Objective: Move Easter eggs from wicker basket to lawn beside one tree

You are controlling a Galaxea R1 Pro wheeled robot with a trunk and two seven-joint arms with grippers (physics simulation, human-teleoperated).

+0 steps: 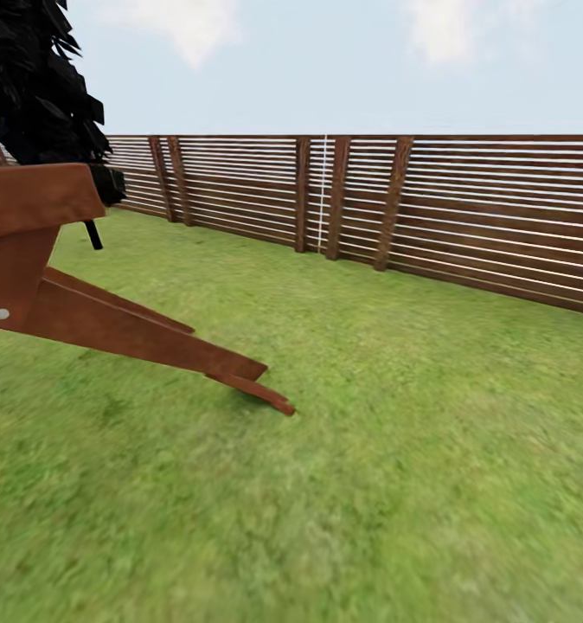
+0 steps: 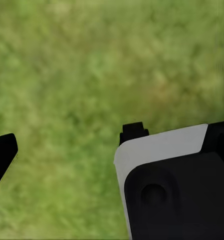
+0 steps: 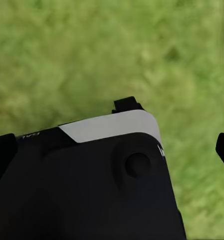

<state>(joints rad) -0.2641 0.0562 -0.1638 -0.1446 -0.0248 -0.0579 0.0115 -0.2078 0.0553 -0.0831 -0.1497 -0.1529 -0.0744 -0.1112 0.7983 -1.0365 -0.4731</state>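
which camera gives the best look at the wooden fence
The head view. The fence runs across the far edge of the lawn, its slats and posts plain to see. Both wrist views look down at grass and dark and white robot parts, with none of the fence.

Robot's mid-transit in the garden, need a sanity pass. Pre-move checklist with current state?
1. Wicker basket in sight: not ok; the head view has lawn, fence and a brown wooden structure.
2. Eggs in sight or held: not ok; both wrist views look down on grass and robot body.
3. Target tree identified: ok; the one tree in view is the black-trunked black tree, and any tree will do.
4. Path ahead: ok; open grass up to the fence, wooden structure at the left.
5. Left and right tool state: ok; both grippers look open and empty.
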